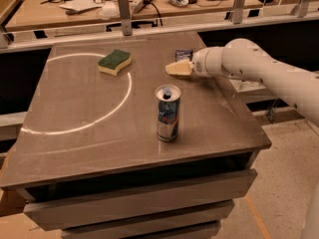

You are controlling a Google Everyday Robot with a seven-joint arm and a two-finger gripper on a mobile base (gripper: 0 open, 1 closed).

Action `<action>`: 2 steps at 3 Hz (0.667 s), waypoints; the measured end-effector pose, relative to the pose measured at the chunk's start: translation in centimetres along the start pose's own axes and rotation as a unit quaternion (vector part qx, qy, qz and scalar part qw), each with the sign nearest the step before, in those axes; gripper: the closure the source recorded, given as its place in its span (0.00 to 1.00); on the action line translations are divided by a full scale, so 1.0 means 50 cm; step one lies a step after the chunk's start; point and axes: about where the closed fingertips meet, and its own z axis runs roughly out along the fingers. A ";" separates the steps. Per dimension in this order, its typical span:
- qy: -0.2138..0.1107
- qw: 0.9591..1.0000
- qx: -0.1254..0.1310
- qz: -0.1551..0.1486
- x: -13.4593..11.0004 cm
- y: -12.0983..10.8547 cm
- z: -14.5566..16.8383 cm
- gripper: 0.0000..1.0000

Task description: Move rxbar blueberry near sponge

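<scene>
The rxbar blueberry [183,55], a small dark navy wrapper, lies on the table at the far right, partly hidden behind my gripper. My gripper [177,68] is a pale wedge at the end of the white arm [249,66], low over the table just in front of the bar. Whether it touches the bar does not show. The sponge [114,61], green on top and yellow below, lies at the far left-centre, at the edge of a white ring of reflected light, well left of the gripper.
A tall blue-and-silver drink can [167,113] stands upright at the table's [99,143] centre-right, in front of the gripper. A railing with posts [124,14] and a cluttered bench run behind the table. The floor drops away on the right.
</scene>
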 end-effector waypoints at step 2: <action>-0.004 1.000 0.000 -0.003 -0.017 0.007 -0.010 1.00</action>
